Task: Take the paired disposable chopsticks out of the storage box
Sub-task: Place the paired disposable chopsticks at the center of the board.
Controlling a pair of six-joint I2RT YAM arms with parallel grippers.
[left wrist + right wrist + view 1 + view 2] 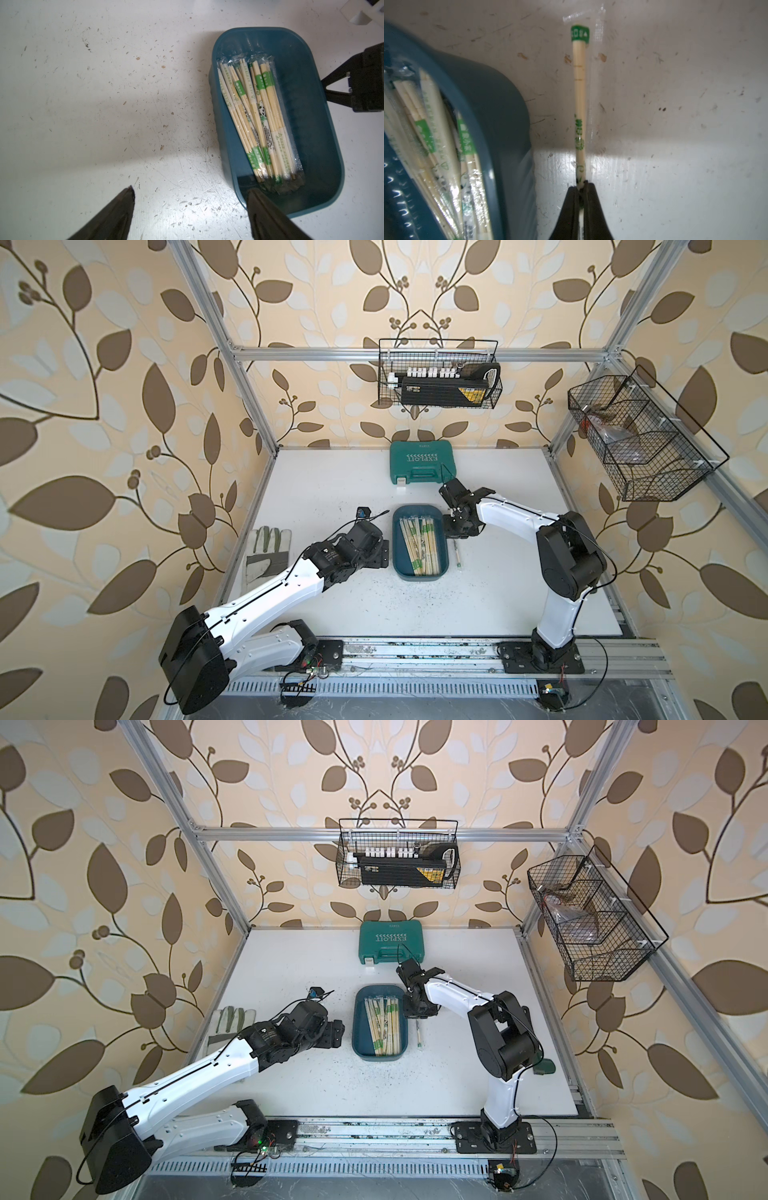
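chopsticks [419, 543] fill storage box [419, 577] at frame centre. right gripper [581, 186] pinches one pair [579, 93] on table [332, 489] just right of it, likely for release. left gripper [191, 190] gapes wide, empty.

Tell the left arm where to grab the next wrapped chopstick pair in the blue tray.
Probably best: pinch a topmost pair of the chopsticks near mid-length, descending straight from above, jaws across its narrow width. The pairs lie flat along the storage box, whose walls block sideways approach.
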